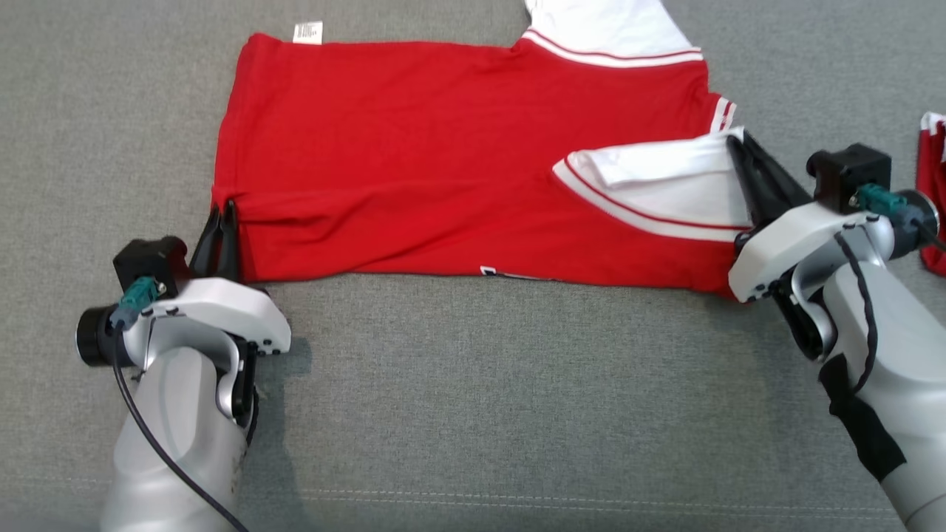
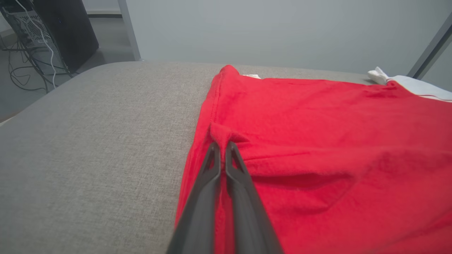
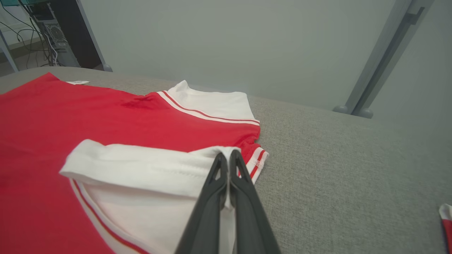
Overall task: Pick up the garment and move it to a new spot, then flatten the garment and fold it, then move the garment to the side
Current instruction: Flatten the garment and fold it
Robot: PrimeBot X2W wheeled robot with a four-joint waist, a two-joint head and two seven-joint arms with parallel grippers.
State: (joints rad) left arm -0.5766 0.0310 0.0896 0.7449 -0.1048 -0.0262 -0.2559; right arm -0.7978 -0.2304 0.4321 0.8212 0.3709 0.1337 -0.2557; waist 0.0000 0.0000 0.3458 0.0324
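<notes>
Two claws, both pressed together on cloth. In the head view, my left claw (image 1: 223, 214) at 8 o'clock pinches the hem of the red garment (image 1: 414, 162). My right claw (image 1: 736, 142) at 3 o'clock pinches the white sleeve (image 1: 658, 185), which lies folded in over the body. The garment lies flat across the upper half of the grey padded surface (image 1: 473, 384), hem toward 9 and shoulders toward 3. Holding the hem and the sleeve in from the near long edge reads to me as the end of laying that side over toward 12, with letting go next. There is wide bare room at 6. At 3 another red-and-white piece (image 1: 933, 192) lies close to my right wrist, so I'd keep swings short there.

In the left wrist view, the left claw (image 2: 220, 146) has a small tuck of the garment (image 2: 317, 141) raised between its tips. The padded surface (image 2: 88, 141) runs bare toward 9 and curves off at 10, near a computer tower (image 2: 67, 31).

In the right wrist view, the right claw (image 3: 227, 157) grips the sleeve (image 3: 141, 169) at its folded edge. Open padding (image 3: 335, 158) stretches toward 3, with the other piece (image 3: 446, 218) at 4 and a metal post (image 3: 385, 56) past the far edge at 1.
</notes>
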